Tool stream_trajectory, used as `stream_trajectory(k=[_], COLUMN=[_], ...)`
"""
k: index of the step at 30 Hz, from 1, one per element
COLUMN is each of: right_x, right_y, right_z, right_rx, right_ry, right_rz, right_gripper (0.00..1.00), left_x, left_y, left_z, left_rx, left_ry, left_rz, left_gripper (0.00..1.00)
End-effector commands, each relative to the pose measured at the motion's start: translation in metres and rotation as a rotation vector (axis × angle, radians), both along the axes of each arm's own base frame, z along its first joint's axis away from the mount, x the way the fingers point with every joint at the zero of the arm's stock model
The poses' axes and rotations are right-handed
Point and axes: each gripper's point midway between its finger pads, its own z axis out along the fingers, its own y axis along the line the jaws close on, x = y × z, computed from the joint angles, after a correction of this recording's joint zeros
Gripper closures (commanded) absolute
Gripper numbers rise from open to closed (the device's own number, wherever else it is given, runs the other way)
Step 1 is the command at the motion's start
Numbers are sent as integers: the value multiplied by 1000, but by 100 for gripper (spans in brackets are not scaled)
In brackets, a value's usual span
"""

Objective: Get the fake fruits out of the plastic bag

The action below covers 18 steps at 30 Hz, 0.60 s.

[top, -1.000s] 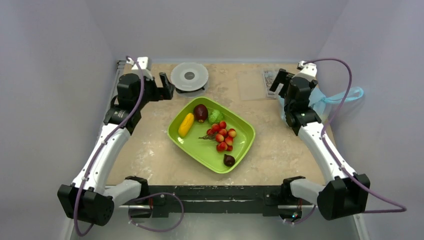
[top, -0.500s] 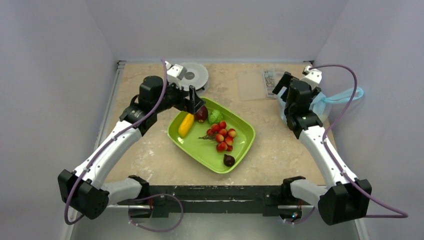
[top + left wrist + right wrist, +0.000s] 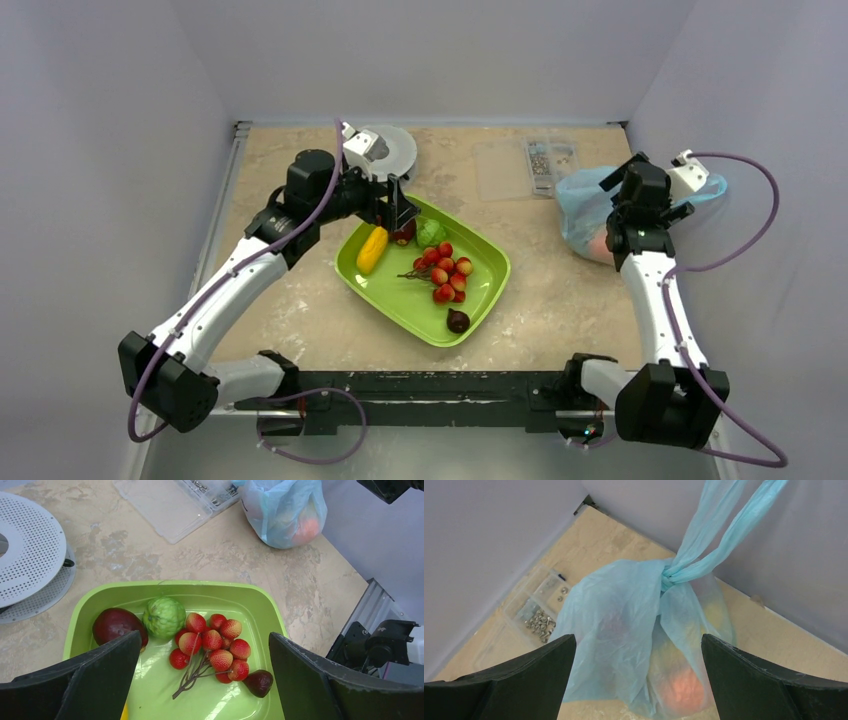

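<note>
Swung rightward, the right hand (image 3: 638,641), fingers (image 3: 514,680) apart, hovers directly over the knotted plastic bag (image 3: 614,610), upper right in the top view.

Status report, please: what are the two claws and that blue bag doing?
Left gripper open over the green tray. Right gripper open above the plastic bag. Bag not gripped, fake fruits inside. Knotted handles block its mouth.
</note>
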Motion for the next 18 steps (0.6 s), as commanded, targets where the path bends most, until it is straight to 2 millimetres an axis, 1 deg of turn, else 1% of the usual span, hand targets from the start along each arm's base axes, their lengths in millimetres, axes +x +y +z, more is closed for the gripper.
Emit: stream_trajectory(k=[1, 5, 9, 11, 13, 15, 18], right_x=[9, 22, 44, 51, 57, 65, 70], right_y=[-14, -24, -23, -26, -29, -29, -34], right_z=[12, 12, 21, 16, 7, 2, -10], right_rx=[51, 67, 43, 49, 72, 75, 78], right_ry=[-54, -70, -80, -65, -41, -43, -7], right_rz=[-56, -48, 22, 21, 11, 26, 5], right_gripper=[1, 1, 1, 1, 1, 1, 4], left_x=[-2, -6, -9, -11, -13, -14, -17], left_y=[-6, -14, -22, -25, -26, -27, -29], left_z=[23, 23, 23, 23, 25, 25, 28], left_rx=[-24, -44, -62, -70, -78, -82, -88], left_ry=[-63, -44, -26, -19, -16, -13, -14], left_rz=[-47, -82, -123, -133, -142, -150, -161], left_gripper=[0, 0, 0, 0, 0, 1, 2])
